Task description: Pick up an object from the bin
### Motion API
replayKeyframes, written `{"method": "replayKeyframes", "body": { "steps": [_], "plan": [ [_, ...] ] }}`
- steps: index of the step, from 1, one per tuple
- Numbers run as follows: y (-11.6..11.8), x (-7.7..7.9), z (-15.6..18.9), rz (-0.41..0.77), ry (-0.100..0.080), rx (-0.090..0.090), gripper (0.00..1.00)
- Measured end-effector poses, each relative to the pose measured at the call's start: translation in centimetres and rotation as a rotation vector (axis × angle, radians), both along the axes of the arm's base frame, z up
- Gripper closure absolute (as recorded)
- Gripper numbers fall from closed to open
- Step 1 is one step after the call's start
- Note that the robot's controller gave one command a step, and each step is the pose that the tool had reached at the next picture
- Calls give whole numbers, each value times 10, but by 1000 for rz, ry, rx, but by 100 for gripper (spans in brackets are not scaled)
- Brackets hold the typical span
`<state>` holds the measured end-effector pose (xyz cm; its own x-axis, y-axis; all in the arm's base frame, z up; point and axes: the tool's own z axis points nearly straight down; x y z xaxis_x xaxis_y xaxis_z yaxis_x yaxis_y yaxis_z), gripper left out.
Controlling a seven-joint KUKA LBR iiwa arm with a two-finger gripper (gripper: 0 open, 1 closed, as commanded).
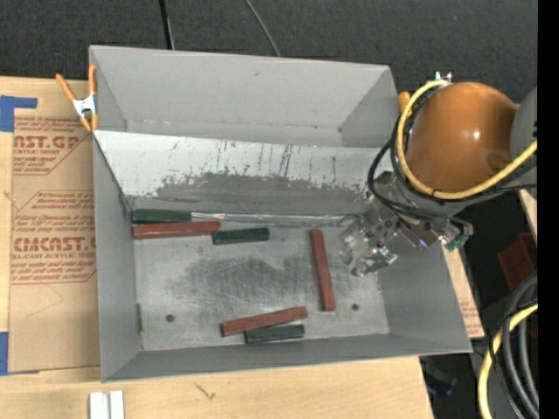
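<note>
My gripper (pixel 365 253) hangs over the right part of the bin floor, just right of a red-brown stick (pixel 321 270) that lies almost straight front to back. Nothing shows between its fingers. How far apart the metal tips stand is hard to make out. Near the front lie another red-brown stick (pixel 263 320) and a dark green stick (pixel 274 333), side by side.
Along the back left of the floor lie a dark green stick (pixel 161 216), a red-brown stick (pixel 175 229) and a shorter dark green stick (pixel 240 235). The bin's sloped right wall rises close beside the gripper. The arm's orange dome and cables sit above the right rim.
</note>
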<state>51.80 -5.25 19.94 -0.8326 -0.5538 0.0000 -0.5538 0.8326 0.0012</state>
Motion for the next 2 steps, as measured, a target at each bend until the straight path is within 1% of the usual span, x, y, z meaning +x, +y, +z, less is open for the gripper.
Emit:
{"method": "replayKeyframes", "body": {
  "steps": [1,2],
  "plan": [
    [75,-17,-46,-8,0,1,0],
    [75,-17,-46,-8,-1,1,0]
  ]
}}
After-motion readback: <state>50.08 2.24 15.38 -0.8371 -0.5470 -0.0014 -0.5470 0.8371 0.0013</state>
